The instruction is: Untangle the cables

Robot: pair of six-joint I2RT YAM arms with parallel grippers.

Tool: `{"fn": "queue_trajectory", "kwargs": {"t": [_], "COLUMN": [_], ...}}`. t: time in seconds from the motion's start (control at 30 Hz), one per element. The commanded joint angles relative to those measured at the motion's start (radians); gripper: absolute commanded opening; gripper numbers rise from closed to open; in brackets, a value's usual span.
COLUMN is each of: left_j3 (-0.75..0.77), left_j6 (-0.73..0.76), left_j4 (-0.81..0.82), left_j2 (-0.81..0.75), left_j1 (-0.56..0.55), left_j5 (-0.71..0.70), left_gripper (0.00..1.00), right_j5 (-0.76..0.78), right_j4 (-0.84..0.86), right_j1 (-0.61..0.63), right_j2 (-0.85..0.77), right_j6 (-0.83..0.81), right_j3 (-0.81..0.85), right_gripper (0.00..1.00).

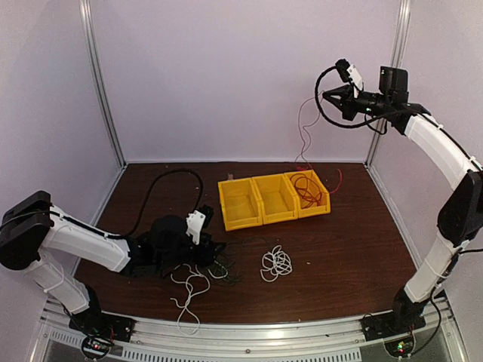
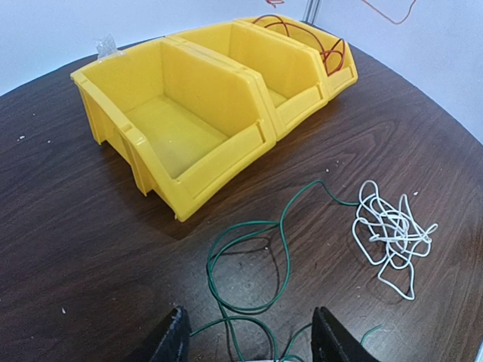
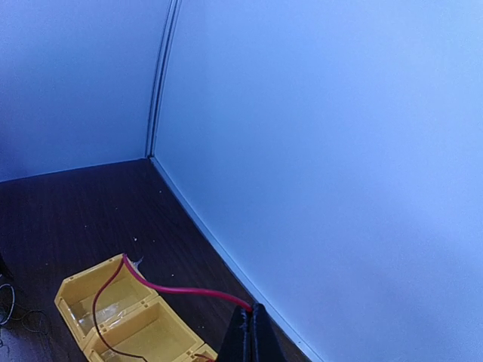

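The left gripper (image 2: 253, 343) is open and empty, with the green cable (image 2: 284, 234) right under it. The right gripper (image 3: 251, 332), high up, pinches the red cable (image 3: 189, 290) tight.

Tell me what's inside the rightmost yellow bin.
Loops of red cable lie in the bin, two strands rising to the shut right tool. The floor shows between the loops; whether a darker cable lies among them cannot be told.
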Motion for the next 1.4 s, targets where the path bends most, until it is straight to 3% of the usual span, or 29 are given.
{"fn": "queue_trajectory", "kwargs": {"t": [0.0,0.43,0.73,1.03,1.17,1.37], "left_j3": [-0.012,-0.015,0.003,-0.009,-0.010,-0.012], "left_j6": [-0.011,-0.015,-0.012,-0.017,-0.015,-0.013], "left_j4": [0.025,0.024,0.030,0.030,0.029,0.031], "left_j2": [-0.011,-0.006,0.003,-0.017,-0.020,-0.019], "left_j1": [-0.004,-0.005,-0.004,-0.005,-0.004,-0.004], "left_j5": [-0.015,-0.022,-0.021,-0.023,-0.030,-0.028], "left_gripper": [0.56,0.56,0.56,0.56,0.57,0.57], "right_j5": [0.029,0.041,0.106,0.141,0.111,0.041], "right_j4": [0.044,0.088,0.101,0.170,0.179,0.219], "right_j1": [-0.010,-0.032,-0.035,-0.035,-0.035,-0.029], "right_j2": [0.016,0.019,0.113,0.139,0.121,-0.022], "right_j6": [-0.017,-0.009,0.029,0.045,0.033,0.019], "right_j3": [-0.041,-0.109,0.050,0.061,-0.010,-0.247], "right_gripper": [0.00,0.00,0.00,0.00,0.00,0.00]}}
